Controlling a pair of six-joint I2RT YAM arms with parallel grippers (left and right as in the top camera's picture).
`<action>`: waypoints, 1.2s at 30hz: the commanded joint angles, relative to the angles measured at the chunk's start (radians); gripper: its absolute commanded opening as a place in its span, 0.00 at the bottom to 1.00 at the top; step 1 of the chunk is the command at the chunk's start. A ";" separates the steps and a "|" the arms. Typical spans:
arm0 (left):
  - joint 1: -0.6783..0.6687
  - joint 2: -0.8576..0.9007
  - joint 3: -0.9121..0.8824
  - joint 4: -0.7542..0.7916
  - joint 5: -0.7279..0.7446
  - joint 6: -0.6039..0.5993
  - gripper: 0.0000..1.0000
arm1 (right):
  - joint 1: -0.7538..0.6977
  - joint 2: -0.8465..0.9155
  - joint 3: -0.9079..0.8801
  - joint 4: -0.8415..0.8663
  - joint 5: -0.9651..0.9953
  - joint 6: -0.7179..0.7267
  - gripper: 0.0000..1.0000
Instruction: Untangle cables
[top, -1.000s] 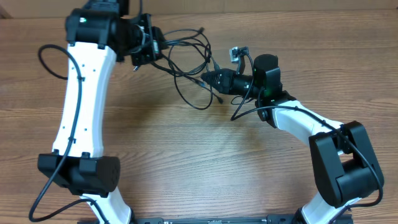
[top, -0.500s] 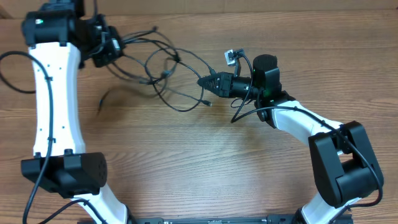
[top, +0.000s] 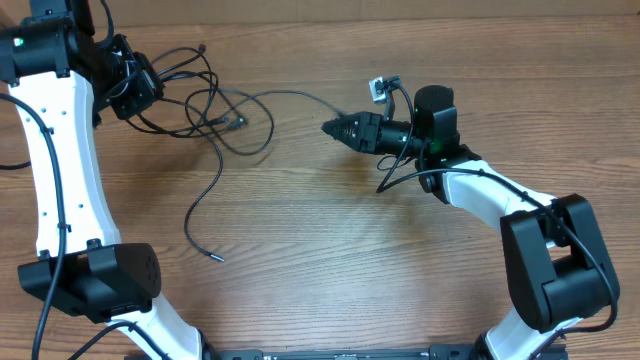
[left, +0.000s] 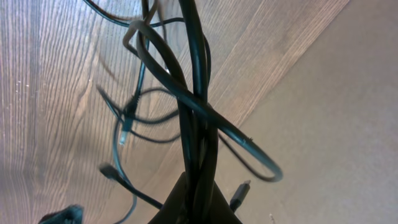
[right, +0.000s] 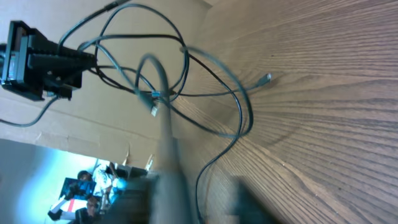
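Reading the overhead: my left gripper (top: 135, 85) sits at the far left of the table (top: 330, 250), its fingers clamped on the cable bundle (top: 195, 95), which hangs in loops just beside it.
Right side, overhead: the right gripper (top: 330, 127) is well apart from the knot, its fingers opening. A thin gray cable (top: 290, 95) arcs from the bundle to it, but it is not pinched there.
Free strand, overhead: one loose black cable (top: 190, 220) trails down from the bundle and ends alone on the wood.
Left wrist: several dark strands rise together out of the closed fingers and cross each other. A small connector (left: 239, 194) dangles beside them.
Right wrist: the loops (right: 180, 81) spread between me and the left gripper (right: 43, 62). The gray strand is a blur running up from my own fingers, which are too smeared to read here.
Progress: the tangle is stretched wide and one strand looks nearly free, but the crossings by the left fingers are not yet undone.
Only in one view: the tight twist shows only in the left wrist view, and the full spread only from above.
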 joint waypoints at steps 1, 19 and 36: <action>-0.011 -0.039 0.027 0.000 0.029 0.034 0.04 | -0.008 -0.021 0.003 0.011 0.008 -0.005 0.70; -0.018 -0.039 0.027 0.038 0.299 0.204 0.04 | -0.027 -0.021 0.003 0.013 0.090 -0.009 0.98; -0.163 -0.039 0.027 0.237 0.315 0.532 0.04 | -0.029 -0.021 0.003 0.010 0.001 -0.063 0.98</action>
